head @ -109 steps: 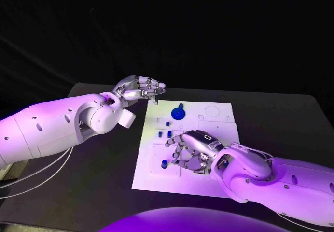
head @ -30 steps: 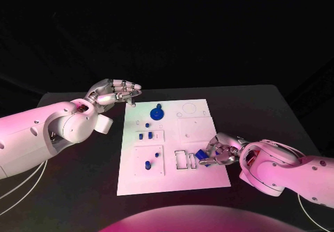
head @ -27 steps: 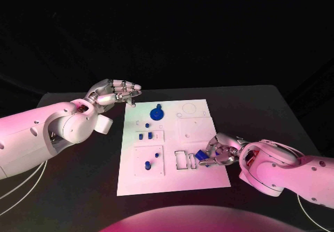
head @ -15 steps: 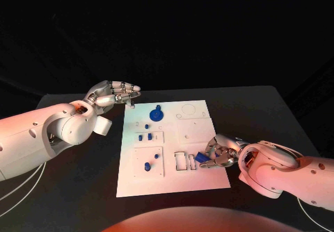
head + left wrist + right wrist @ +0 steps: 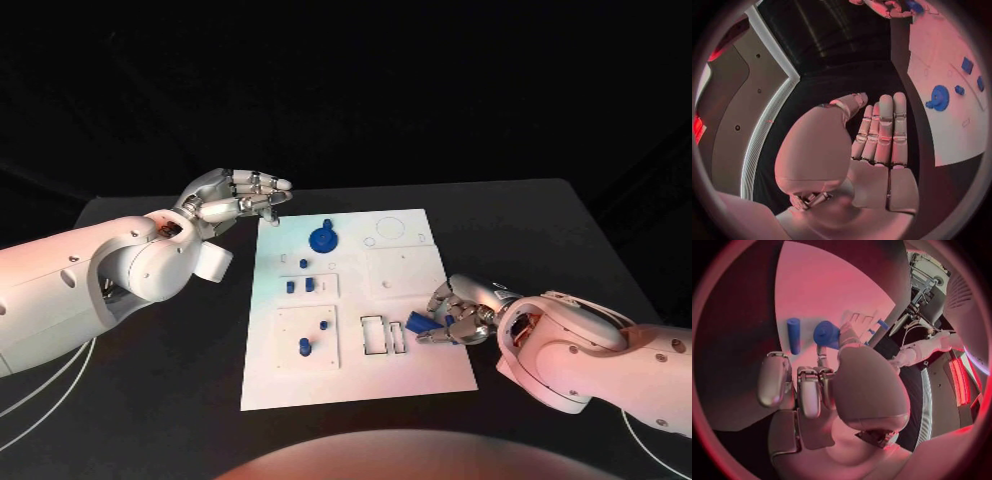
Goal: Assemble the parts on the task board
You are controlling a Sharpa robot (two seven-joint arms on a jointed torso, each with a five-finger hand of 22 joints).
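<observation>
The white task board [image 5: 430,362] lies in the middle of the black table. My right hand [image 5: 462,317] hovers at the board's right edge and pinches a small blue part [image 5: 420,322] at its fingertips, just right of two empty slots [image 5: 385,334]. The right wrist view shows this blue part [image 5: 826,334] at the thumb tip, above the board [image 5: 829,285]. A blue cylinder [image 5: 793,335] shows beside it; I cannot tell if it is held. My left hand [image 5: 238,195] hangs off the board's far left corner, holding nothing, its fingers [image 5: 882,130] side by side.
A blue round part [image 5: 323,238] sits at the board's far end, also seen as a toothed disc [image 5: 939,97]. Smaller blue parts [image 5: 299,285] stand in the left column, with two more [image 5: 306,346] nearer me. Black table surrounds the board.
Since the earliest frame my right hand has gone from over the board's middle to its right edge, now with a blue part in its fingers. Over the last second my left hand barely moved, while my right hand moved.
</observation>
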